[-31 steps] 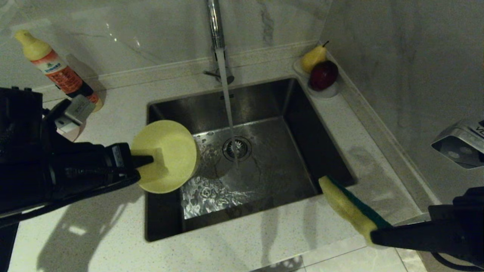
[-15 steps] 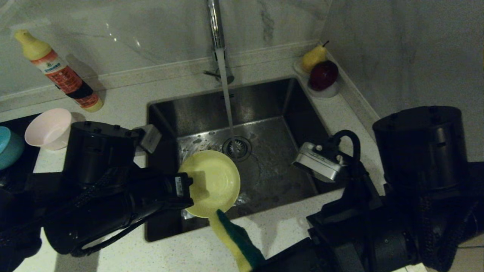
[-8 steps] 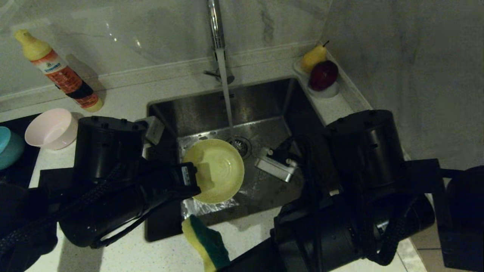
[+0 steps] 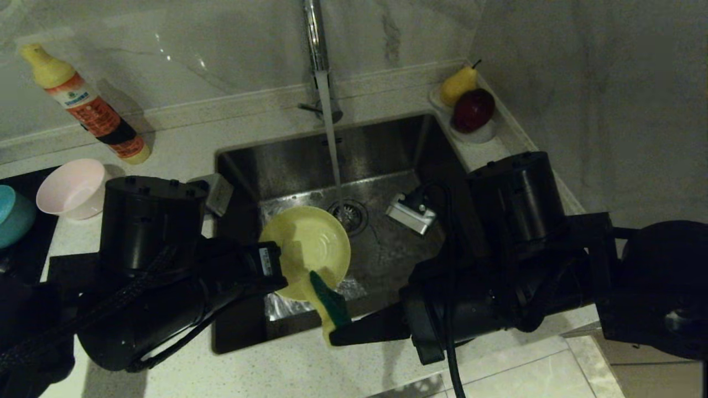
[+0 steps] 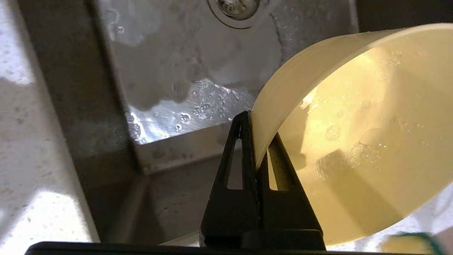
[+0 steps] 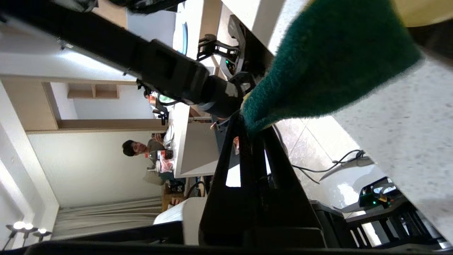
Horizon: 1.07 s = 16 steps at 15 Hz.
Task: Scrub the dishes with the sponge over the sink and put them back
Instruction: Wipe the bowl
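My left gripper [image 4: 286,264] is shut on the left rim of the yellow bowl [image 4: 310,246], holding it tilted over the sink [image 4: 387,143], just in front of the drain. In the left wrist view the rim of the wet bowl [image 5: 354,141] sits pinched between the left gripper's [image 5: 258,127] fingers. My right gripper [image 4: 338,335] is shut on the sponge [image 4: 329,303], green side facing right, whose tip lies against the bowl's near edge. The green face of the sponge [image 6: 336,60] fills the right wrist view above the right gripper [image 6: 253,127]. The pink bowl [image 4: 72,188] and blue bowl [image 4: 11,215] stand on the left.
Water runs from the chrome tap [image 4: 315,38] onto the drain [image 4: 348,213]. A detergent bottle [image 4: 83,102] leans at the back left. A white dish with fruit [image 4: 470,110] sits at the sink's back right corner. Both bulky arms crowd the sink's front edge.
The right arm has brought the sponge over from the counter's front edge onto the bowl's near rim. The left gripper has kept the yellow bowl almost in place over the sink.
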### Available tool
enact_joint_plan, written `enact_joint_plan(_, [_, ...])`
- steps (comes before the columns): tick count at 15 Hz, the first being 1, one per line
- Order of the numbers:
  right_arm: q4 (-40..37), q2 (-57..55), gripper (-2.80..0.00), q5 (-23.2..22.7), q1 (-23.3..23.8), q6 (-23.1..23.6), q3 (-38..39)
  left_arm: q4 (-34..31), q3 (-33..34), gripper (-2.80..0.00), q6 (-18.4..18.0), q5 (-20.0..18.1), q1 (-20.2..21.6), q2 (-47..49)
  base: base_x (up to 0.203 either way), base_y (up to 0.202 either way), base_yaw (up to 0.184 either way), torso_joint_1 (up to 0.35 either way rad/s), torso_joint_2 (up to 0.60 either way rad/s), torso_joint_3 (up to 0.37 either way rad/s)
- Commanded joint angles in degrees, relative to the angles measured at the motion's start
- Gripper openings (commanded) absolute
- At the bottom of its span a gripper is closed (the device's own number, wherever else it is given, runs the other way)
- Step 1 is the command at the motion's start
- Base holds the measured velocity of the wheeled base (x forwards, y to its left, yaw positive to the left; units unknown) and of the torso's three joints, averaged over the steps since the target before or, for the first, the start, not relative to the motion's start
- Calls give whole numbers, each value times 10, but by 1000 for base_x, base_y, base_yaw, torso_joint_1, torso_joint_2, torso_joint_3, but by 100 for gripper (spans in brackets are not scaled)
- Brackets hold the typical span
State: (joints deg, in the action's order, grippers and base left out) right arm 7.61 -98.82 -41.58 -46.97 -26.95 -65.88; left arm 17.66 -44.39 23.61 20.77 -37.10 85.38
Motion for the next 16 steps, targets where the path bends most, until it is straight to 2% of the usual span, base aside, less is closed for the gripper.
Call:
enact_joint_plan(1, [1, -9, -280, -2, 7, -1, -2, 19, 10, -280, -2, 5, -2, 0, 0, 0, 0, 0, 0, 0])
enact_joint_plan(3, [0, -16, -280, -3, 15, -2, -14, 60, 38, -280, -18, 14, -13, -3, 0, 0, 0, 0, 0, 0])
enact_joint_plan(5, [0, -19, -280, -3, 15, -3, -27, 110, 63, -280, -55, 48, -26, 0, 0, 0, 0, 0, 0, 0])
enact_joint_plan(7, [-4, -19, -280, -2, 15, -7, -48, 185, 93, -280, -89, 65, -36, 4, 0, 0, 0, 0, 0, 0])
enact_joint_plan(9, [-2, -22, -280, -1, 16, -32, -68, 256, 127, -280, -134, 78, -39, 3, 0, 0, 0, 0, 0, 0])
enact_joint_plan(13, [-7, -35, -280, -1, 25, -41, -100, 369, 190, -280, -195, 88, -41, 5, 0, 0, 0, 0, 0, 0])
enact_joint_plan(16, [-7, -52, -280, 1, 27, -41, -116, 383, 195, -280, -206, 88, -45, -4, 0, 0, 0, 0, 0, 0])
